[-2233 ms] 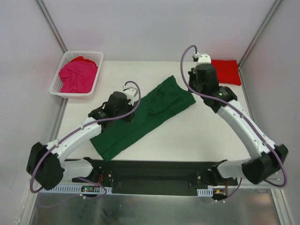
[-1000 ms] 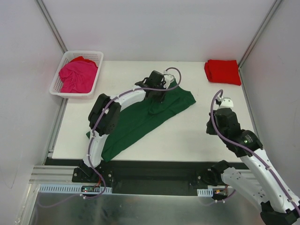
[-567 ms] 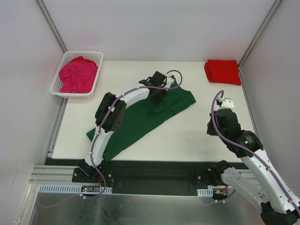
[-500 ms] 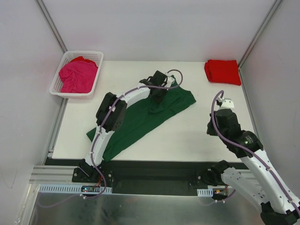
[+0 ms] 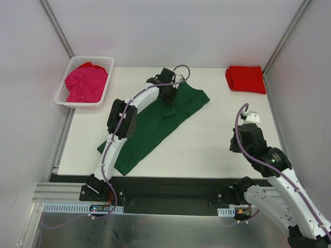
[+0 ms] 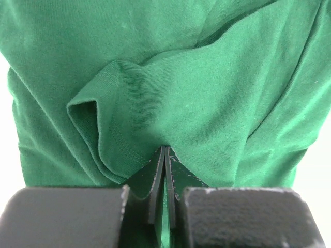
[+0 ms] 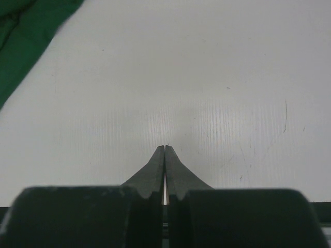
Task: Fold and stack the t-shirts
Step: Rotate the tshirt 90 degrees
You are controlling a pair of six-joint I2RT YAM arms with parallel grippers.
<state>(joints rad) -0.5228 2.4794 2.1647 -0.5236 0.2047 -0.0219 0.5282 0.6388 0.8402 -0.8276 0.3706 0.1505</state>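
Found green shirt (image 5: 150,129) laid flat as a long diagonal strip across the table (image 5: 222,144). Near-left end close to the near edge, far end widening toward the middle of the far side. Noted a raised, rumpled fold at that far end.

Found left gripper (image 6: 164,155) there, fingers pressed together and pinching a hemmed pucker of the cloth, tips buried in the fold. Left arm arched over the strip's left margin, covering part of it in the top view.

Found right gripper (image 7: 165,151) squeezed shut with nothing between the fingers, hanging over bare table near the right edge. Only a corner of green cloth visible at the upper left of the right wrist view, well apart from the tips.

Open room: a broad bare stretch between the strip's right edge and the right side, and a narrower bare band to the strip's left.

Surroundings: red shirt (image 5: 246,79) folded in the far right corner, just beside the wall and well apart from both grippers. Pink shirt (image 5: 85,82) bunched in the basket (image 5: 64,101) at the far left corner. Walls closing the left, far and right sides, with slanted metal posts in both far corners.
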